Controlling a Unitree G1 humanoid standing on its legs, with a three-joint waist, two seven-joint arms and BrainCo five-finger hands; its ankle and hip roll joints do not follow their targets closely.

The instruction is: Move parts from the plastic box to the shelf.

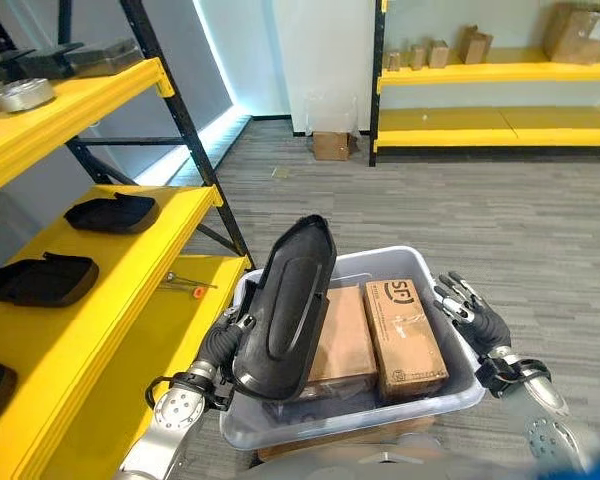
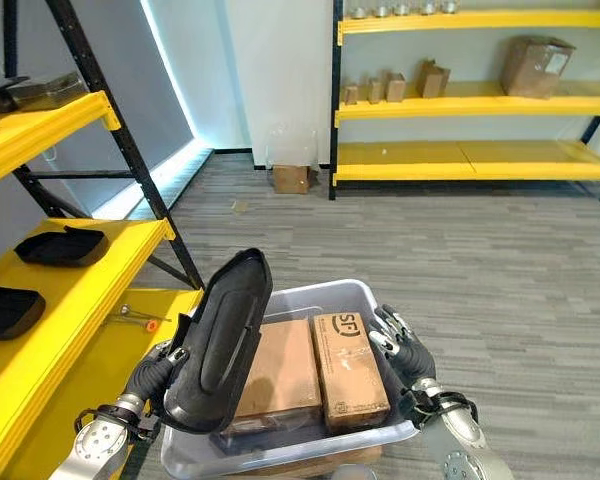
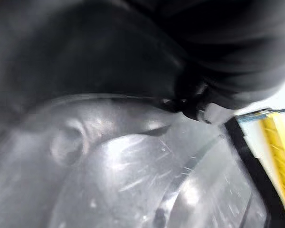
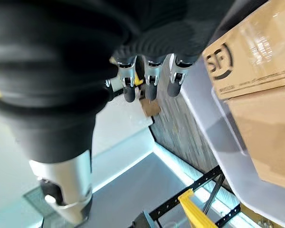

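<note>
Black moulded plastic is what the left hand (image 1: 223,345) has raised: a long, shell-shaped part (image 1: 285,305) stands nearly upright over the left rim of the clear plastic box (image 1: 458,398), its lower end still above the box. The left hand's fingers are closed on the part's lower left edge. The right hand (image 1: 467,310) hovers just beside the box's right rim, fingers fully open, holding nothing.

To do this step well, I'd judge the part should be lifted clear of the rim first, then swung left toward the yellow shelf (image 1: 145,300) and tilted flat before it is set down, choosing a bare stretch between the parts already lying there. Its length makes it likely to clip the box wall or the black upright of the rack.

Counting: one part in hand; three similar black parts on the near yellow shelf, the nearest cut off at the edge of view; two brown cardboard cartons (image 1: 404,338) lying side by side in the box; one plastic box.
</note>
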